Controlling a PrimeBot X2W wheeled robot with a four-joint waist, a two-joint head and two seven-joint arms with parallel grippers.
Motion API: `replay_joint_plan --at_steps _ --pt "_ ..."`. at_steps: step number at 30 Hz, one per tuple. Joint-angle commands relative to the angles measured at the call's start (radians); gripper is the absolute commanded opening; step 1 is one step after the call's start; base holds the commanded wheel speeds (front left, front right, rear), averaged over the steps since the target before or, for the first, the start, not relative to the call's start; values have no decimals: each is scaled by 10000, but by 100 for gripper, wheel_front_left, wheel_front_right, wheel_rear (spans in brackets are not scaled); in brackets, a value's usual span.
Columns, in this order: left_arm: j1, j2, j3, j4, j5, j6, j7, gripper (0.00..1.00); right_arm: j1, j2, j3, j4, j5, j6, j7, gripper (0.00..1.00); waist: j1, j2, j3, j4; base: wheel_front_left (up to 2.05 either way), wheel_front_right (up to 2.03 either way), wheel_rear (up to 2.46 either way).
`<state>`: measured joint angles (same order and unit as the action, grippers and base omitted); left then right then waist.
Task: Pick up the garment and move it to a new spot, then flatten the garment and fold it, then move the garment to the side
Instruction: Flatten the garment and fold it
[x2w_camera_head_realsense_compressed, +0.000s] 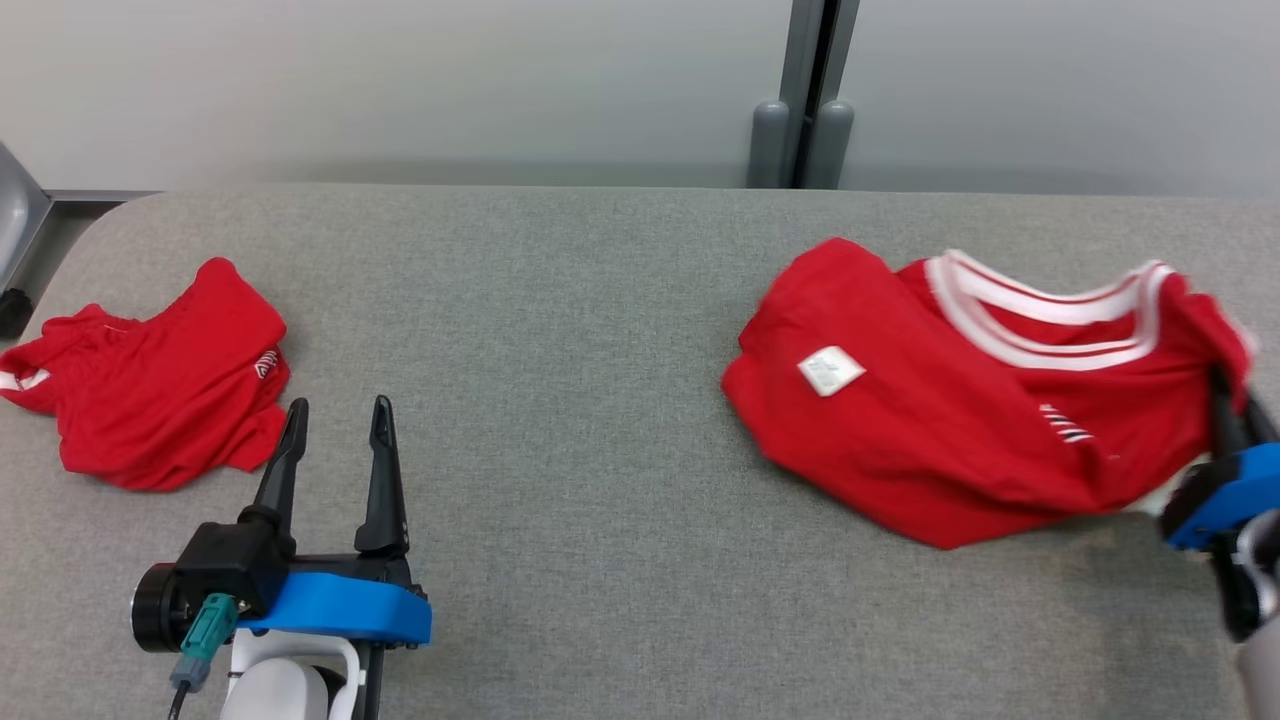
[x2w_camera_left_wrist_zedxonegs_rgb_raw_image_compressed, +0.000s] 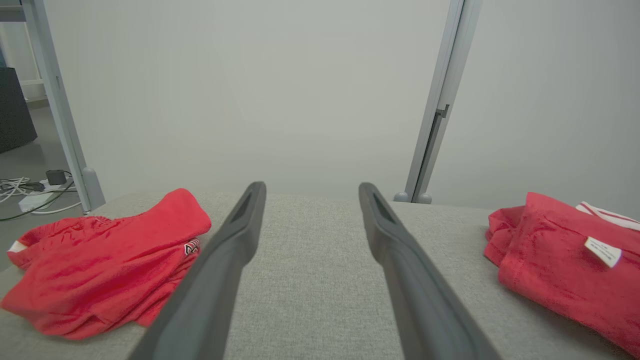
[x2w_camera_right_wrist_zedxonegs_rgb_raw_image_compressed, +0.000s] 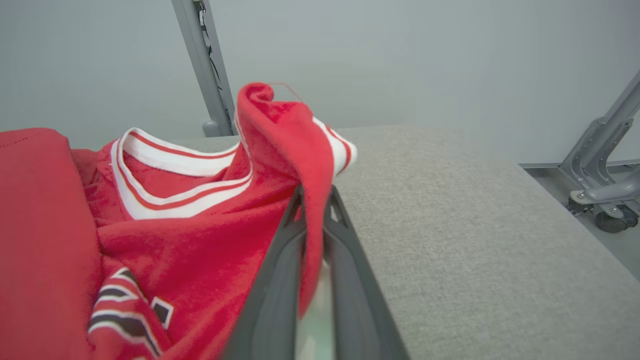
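Right jaws pinching red shirt (x2w_camera_right_wrist_zedxonegs_rgb_raw_image_compressed: 200, 225) fold, tips hidden by cloth; left jaws wide apart, empty.

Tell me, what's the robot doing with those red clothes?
The robot's right gripper is shut on a fold at the edge of the red shirt, the one with the white-striped collar, on the right of the grey table. Most of the shirt lies on the table. Its left gripper is open and empty, near another crumpled red garment at the left.
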<state>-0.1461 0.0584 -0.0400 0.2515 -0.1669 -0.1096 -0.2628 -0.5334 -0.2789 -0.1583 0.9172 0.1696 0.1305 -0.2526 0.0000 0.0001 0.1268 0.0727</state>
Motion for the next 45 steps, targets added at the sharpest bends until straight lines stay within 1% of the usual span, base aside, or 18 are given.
replay_joint_plan --at_steps 1,3,4,5,7,9,10,13,14,15,16,23,25,31,34,39,43,45 --pt "50 0 76 -54 51 -35 -30 100 270 -305 -499 -475 -39 5 -83 0 0 -1 -35 -50 0 0 0" --pt "98 -1 116 -84 65 -42 -29 100 475 -411 -995 -950 -113 5 -109 0 0 -1 -61 -76 0 0 0" --pt "98 -1 116 -84 65 -42 -29 100 475 -411 -995 -950 -113 5 -109 0 0 -1 -61 -76 0 0 0" --pt "144 3 171 -109 85 -45 -30 100 663 -466 -1445 -1467 -230 5 -116 0 0 -1 -73 -93 0 0 0" --pt "164 3 190 -126 101 -39 -30 100 755 -448 -1646 -1702 -280 5 -117 0 0 -1 -82 -99 0 0 0" --pt "176 -1 223 -141 106 -43 -30 100 933 -369 -1939 -2090 -378 5 -39 0 0 -1 -95 -107 0 0 0" --pt "178 -3 273 -154 107 -46 -30 100 1137 -204 -2124 -2389 -477 5 177 0 0 -1 -96 -121 0 0 0" --pt "175 -11 310 -161 112 -47 -30 100 1332 7 -2251 -2615 -533 5 477 0 0 -1 -84 -130 0 0 0" --pt "170 -15 316 -168 110 -47 -30 100 1419 83 -2307 -2729 -597 5 589 25 0 -1 -77 -130 0 0 0" --pt "164 -21 315 -176 105 -48 -30 100 1470 163 -2360 -2879 -665 5 620 77 0 -1 -67 -128 0 0 0" --pt "162 -26 313 -180 104 -49 -30 100 1542 291 -2424 -3013 -752 5 631 100 0 -1 -63 -128 0 0 0" --pt "212 -45 381 -236 70 -58 -30 100 2094 1226 -2684 -4537 -1640 5 139 100 0 -1 -24 -213 0 0 0" --pt "240 -46 403 -244 95 -64 -30 100 2329 1558 -2467 -5040 -1781 7 56 100 0 -1 -36 -239 0 0 0" --pt "193 -50 410 -267 152 -66 -29 100 2899 2027 -1315 -6041 -1844 5 125 100 0 -1 18 -259 0 0 0" --pt "120 -55 400 -277 173 -77 -29 100 2741 1951 -728 -6301 -1877 4 483 100 0 -1 101 -253 0 0 0" --pt "-38 -57 325 -248 173 -96 -30 100 1850 1547 358 -6435 -1631 5 1351 100 0 -1 245 -132 0 0 0" --pt "-154 -66 207 -190 101 -112 -29 100 1050 1164 1164 -6163 -1566 5 2237 100 0 -1 399 81 0 0 0" --pt "-256 -73 127 -161 22 -112 -29 100 566 858 1640 -5660 -1532 4 2863 100 0 -1 519 276 0 0 0"
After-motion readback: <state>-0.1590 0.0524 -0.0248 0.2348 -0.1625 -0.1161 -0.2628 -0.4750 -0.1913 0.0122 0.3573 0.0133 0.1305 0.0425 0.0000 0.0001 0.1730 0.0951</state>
